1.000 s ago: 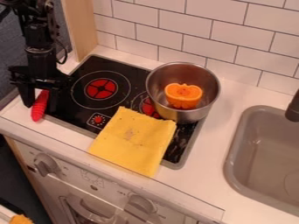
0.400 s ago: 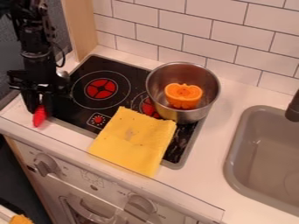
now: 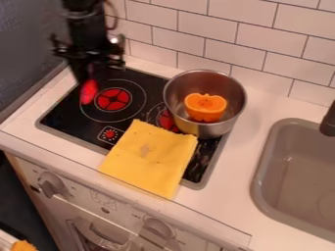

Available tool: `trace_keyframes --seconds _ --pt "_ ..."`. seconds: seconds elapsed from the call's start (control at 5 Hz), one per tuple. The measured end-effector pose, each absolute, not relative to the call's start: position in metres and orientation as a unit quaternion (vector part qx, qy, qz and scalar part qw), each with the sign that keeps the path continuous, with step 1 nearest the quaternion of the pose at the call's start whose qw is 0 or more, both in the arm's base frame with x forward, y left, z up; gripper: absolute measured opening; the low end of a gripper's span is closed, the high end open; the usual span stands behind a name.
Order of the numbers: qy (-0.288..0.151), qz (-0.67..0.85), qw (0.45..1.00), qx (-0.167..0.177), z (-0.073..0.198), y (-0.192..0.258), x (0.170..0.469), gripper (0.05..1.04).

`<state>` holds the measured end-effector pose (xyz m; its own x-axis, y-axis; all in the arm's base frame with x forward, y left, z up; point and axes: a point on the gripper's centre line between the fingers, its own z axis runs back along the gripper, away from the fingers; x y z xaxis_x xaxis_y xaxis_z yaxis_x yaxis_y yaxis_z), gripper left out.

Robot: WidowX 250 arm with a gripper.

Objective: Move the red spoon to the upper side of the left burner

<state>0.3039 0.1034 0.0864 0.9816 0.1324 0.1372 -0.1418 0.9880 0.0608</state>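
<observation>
The red spoon (image 3: 89, 91) has moved from the cooktop's (image 3: 65, 114) front-left corner to over the left burner's (image 3: 113, 99) left side, gripped in the gripper's (image 3: 88, 78) fingers, the pot (image 3: 175, 115) well apart rightward, the yellow cloth (image 3: 149, 158) overlapping the cooktop's front edge.

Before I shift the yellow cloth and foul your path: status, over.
Tool above stove, holding red spoon. Steel pot, yellow cloth right of left burner; likely no hindrance.
</observation>
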Motion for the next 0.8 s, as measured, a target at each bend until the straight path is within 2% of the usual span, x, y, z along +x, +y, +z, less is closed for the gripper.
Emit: trace_keyframes --seconds 0.2,0.4,0.8 --pt "-0.058 0.039 0.998 0.011 0.070 0.079 0.322 0.377" --pt "-0.044 0.034 0.998 0.008 0.050 0.074 0.336 0.377" --pt "-0.025 0.035 0.999 0.033 0.032 0.086 0.354 0.377"
